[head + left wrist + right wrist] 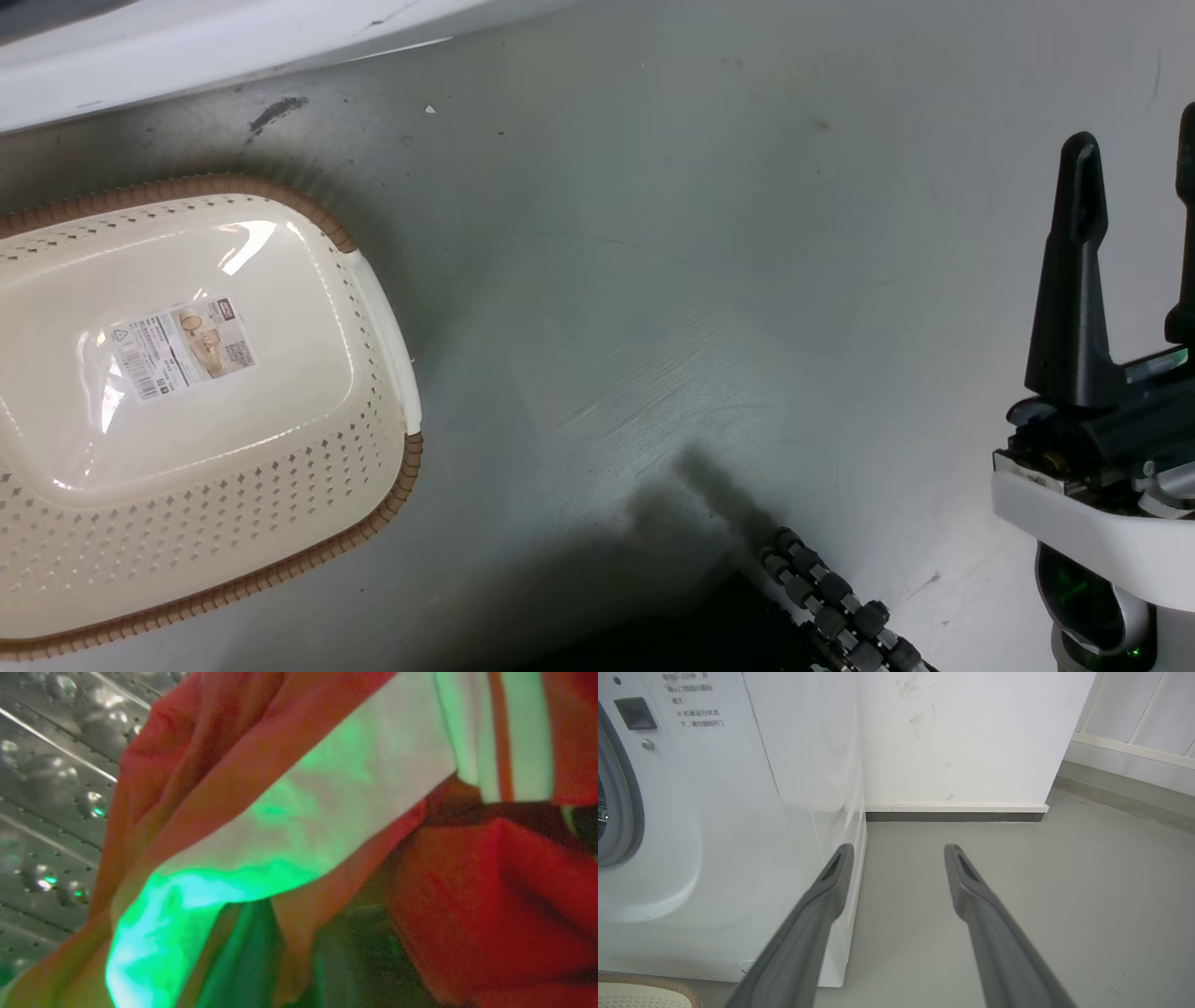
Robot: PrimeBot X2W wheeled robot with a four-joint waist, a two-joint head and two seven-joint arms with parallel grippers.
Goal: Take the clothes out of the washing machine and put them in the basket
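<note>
Red clothes (490, 891) with a white panel (327, 812) crowd close against the left wrist view, lit green, inside the perforated steel drum (46, 788) of the washing machine (738, 835). The cloth hides my left gripper's fingers. On the grey floor at the left of the head view stands the cream basket (373, 308), brown-rimmed, holding nothing but a paper label on its bottom. My right gripper (1131, 149) hangs open at the far right, well away from the basket, with nothing between its fingers. In the right wrist view the right gripper (899, 848) points along the floor just right of the machine.
The machine's grey door ring (630, 812) sits at the left edge of the right wrist view. A white wall (971, 742) with a dark skirting stands behind. My base's black rollers (831, 597) lie at the bottom. Grey floor (700, 280) stretches right of the basket.
</note>
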